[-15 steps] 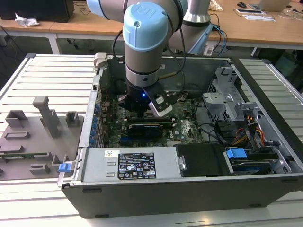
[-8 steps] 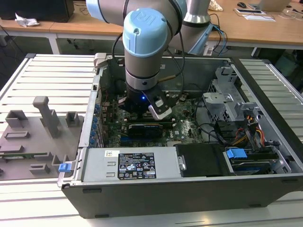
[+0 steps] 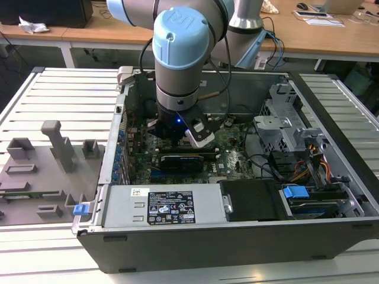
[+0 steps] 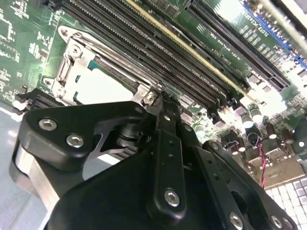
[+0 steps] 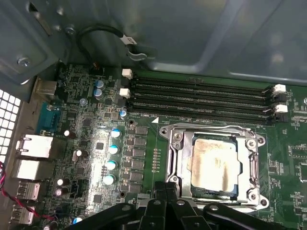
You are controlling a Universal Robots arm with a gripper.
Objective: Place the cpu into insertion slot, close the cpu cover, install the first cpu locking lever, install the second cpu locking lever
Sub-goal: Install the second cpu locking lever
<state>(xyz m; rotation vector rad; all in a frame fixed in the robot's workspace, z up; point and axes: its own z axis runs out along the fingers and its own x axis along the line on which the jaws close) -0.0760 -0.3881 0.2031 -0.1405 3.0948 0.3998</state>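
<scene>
Presently poised low inside the case, tool [image 5: 165,201] closed and empty beside cpu cover [image 5: 177,148], cpu [image 5: 214,165] seated, memory slots [image 5: 201,98] alongside.

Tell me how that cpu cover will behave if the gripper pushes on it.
The cpu cover looks like thin sheet metal, so probably stiff yet bendable under hard pressure. It lies flat around the cpu, so it likely won't slide. Its shiny surface may be slippery for the gripper.

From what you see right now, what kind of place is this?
Probably a lab or workshop for robot trials: an open computer case stands on a slatted workbench, with wooden desks behind.
</scene>
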